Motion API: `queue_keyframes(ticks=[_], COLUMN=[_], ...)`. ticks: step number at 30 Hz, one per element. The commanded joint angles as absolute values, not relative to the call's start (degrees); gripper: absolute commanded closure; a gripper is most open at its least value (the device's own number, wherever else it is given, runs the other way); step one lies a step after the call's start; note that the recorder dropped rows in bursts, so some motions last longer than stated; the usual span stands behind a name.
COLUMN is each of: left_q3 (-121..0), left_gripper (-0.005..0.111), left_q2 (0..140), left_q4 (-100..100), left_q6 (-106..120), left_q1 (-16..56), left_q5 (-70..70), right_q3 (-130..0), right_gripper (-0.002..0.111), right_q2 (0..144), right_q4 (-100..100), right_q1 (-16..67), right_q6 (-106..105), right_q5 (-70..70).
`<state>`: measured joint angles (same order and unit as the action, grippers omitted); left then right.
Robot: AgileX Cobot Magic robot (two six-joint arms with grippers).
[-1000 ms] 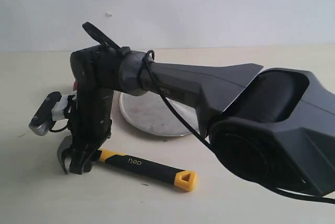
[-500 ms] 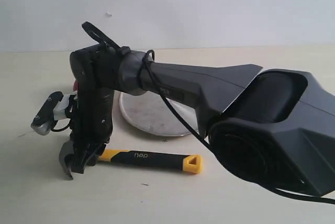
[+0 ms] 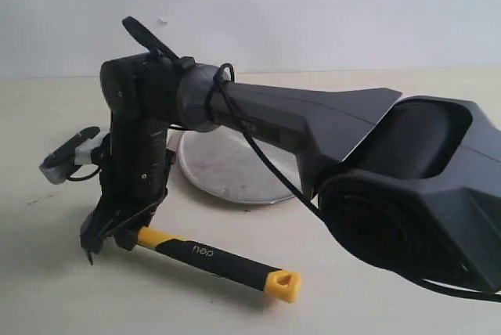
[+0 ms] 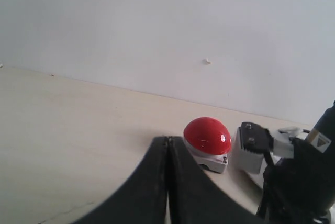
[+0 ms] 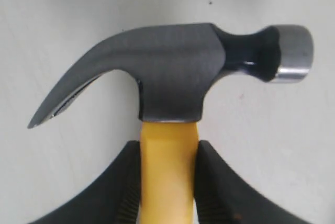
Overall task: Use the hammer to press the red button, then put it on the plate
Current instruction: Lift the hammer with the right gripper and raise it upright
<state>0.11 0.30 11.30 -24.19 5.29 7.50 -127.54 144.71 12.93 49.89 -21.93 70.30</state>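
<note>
My right gripper (image 3: 117, 229) reaches across to the left of the table and is shut on the hammer (image 3: 207, 255), just below its head. In the right wrist view both fingers (image 5: 133, 153) clamp the yellow neck under the dark steel head (image 5: 172, 77). The yellow-and-black handle trails to the right, and a shadow under it suggests it is off the table. The silver plate (image 3: 227, 171) lies behind the arm. The red button (image 4: 207, 134) on its grey base shows only in the left wrist view. It sits well beyond my left gripper (image 4: 168, 140), which is shut on nothing.
The right arm's bulky black body (image 3: 407, 194) fills the right half of the exterior view. Its grey wrist camera (image 3: 66, 159) juts out to the left, and in the left wrist view this camera (image 4: 254, 148) sits beside the button. A pale wall (image 3: 313, 6) bounds the table's far edge.
The right wrist has risen slightly with the hammer. The hammer has tilted, and the handle's free end has swung toward the table's front edge.
</note>
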Motion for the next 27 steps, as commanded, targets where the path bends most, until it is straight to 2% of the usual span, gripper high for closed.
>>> queue_keyframes(ticks=[1, 12, 21, 27], left_q3=[0.0, 0.0, 0.0, 0.0], left_gripper=[0.107, 0.107, 0.107, 0.107], left_q2=[0.0, 0.0, 0.0, 0.0], left_q4=[11.1, 11.1, 11.1, 11.1], left_q6=[-24.1, -24.1, -24.1, -24.1], left_q1=[5.2, 5.2, 5.2, 5.2], left_q5=[7.2, 7.2, 7.2, 7.2], right_q3=[-128.0, -121.4, -102.5, -84.3], right_gripper=[0.108, 0.108, 0.108, 0.108], right_q2=[139.9, 133.4, 121.5, 111.1], right_q4=[14.6, 16.2, 14.9, 17.0], right_q1=[50.0, 50.0, 50.0, 50.0], right_q6=[-17.8, -13.3, -10.8, -10.4], right_q5=[70.0, 62.7, 49.6, 32.6])
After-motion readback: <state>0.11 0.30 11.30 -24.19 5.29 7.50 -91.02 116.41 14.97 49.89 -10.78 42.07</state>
